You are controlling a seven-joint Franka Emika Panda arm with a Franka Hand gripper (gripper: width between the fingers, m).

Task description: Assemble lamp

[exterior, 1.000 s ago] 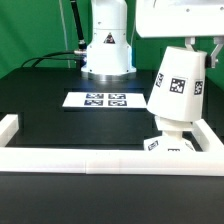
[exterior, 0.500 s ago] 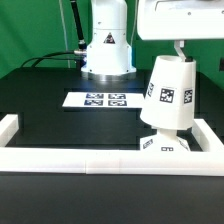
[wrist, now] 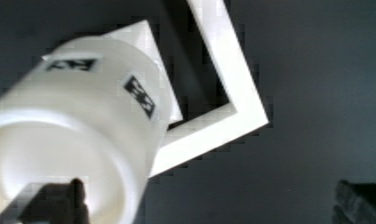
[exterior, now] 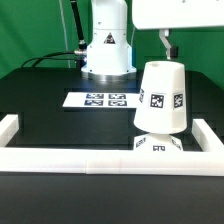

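Table (exterior: 60, 115): black, flat top, seen in both views.
Rim (exterior: 110, 166): white raised border touching the table along its near edge, with short returns at the exterior view's left and right corners; a corner of it also shows in the wrist view (wrist: 238, 110).
Marker board (exterior: 105, 99): thin white sheet printed with black square tags, lying flat toward the far side, just before the robot pedestal.
Robot pedestal (exterior: 107, 55): white, standing at the far edge.
Lamp base (exterior: 157, 146): low, white, tagged, resting just inside the near rim toward the exterior view's right, under the shade.

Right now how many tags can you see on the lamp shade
3 in the exterior view, all on the lamp shade: one facing front, one toward the exterior view's left, one toward its right. Others may be hidden round the back.
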